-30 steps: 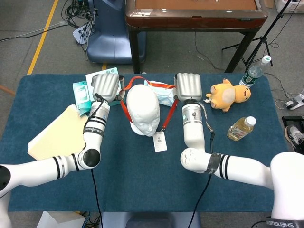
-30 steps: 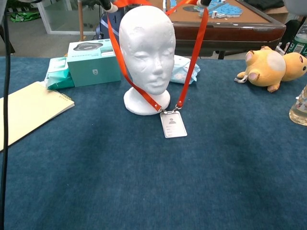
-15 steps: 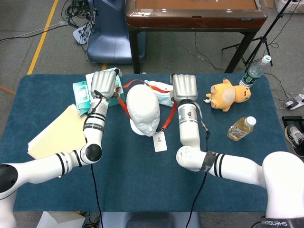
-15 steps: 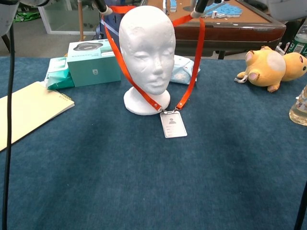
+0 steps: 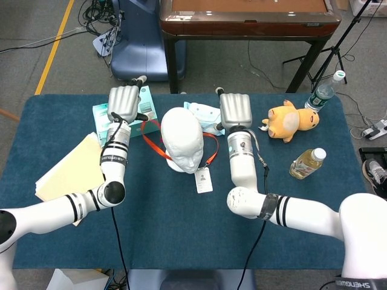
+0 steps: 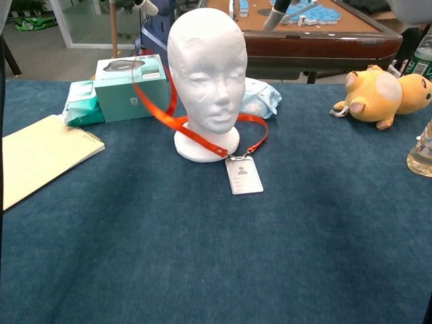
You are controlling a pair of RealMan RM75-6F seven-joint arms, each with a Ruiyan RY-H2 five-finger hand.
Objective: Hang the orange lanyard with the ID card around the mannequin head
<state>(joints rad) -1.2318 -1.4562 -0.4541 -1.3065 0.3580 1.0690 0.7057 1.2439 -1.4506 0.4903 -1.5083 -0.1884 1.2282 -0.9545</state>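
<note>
Left hand (image 5: 125,104) and right hand (image 5: 234,110) hover with fingers apart, grasping nothing — between them the orange lanyard (image 6: 196,129) loops the mannequin head (image 5: 182,139)'s neck, ID card (image 6: 244,176) on the cloth in front — plush toy (image 5: 290,121) right of the right hand

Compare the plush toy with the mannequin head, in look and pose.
The plush toy is yellow-orange with a pale patch; the mannequin head is plain white. The plush toy lies on its side, the mannequin head stands upright on its base. The orange lanyard loops around the mannequin head; nothing hangs on the plush toy. Both rest on the blue table.
</note>
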